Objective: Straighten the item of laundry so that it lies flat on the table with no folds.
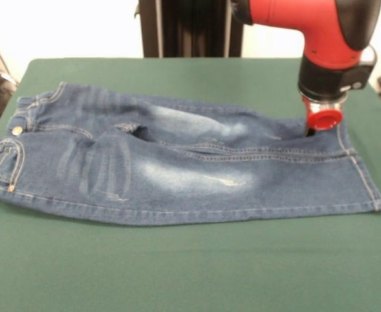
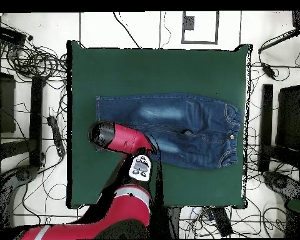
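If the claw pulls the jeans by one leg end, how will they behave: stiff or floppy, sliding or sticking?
Probably floppy: the jeans already lie in soft creases near the crotch. Pulled by the leg end under the claw, the cloth would likely stretch out and trail. It may drag rather than slide, since the table looks felt-like.

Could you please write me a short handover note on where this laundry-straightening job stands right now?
Pincer: down at the jeans' far leg, near its hem; I cannot tell whether it is open or shut.
Jeans: spread lengthwise across the middle of the green table, waistband at one end, hems at the other.
Done: mostly laid out, near leg smooth.
Left: the far leg partly overlaps the near one, and a small crease shows at the crotch; pull those flat.
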Controlling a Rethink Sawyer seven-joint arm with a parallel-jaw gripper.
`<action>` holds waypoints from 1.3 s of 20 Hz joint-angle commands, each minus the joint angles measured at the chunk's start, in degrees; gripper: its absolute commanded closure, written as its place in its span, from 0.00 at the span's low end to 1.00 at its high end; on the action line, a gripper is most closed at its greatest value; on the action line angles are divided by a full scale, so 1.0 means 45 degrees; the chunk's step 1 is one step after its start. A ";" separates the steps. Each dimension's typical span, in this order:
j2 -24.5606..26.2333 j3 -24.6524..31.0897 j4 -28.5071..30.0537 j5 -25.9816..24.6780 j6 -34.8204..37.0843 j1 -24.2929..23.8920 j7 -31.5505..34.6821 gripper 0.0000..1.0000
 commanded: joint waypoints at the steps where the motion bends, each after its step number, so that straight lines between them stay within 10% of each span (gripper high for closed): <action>1: -0.0111 0.0954 -0.0051 0.1083 0.0327 0.0885 0.2637 1.00; 12: -0.0473 0.0748 0.0203 0.1796 0.0501 0.1480 0.2957 1.00; 26: -0.1001 0.1357 0.1735 0.0470 -0.0507 -0.1084 -0.0257 1.00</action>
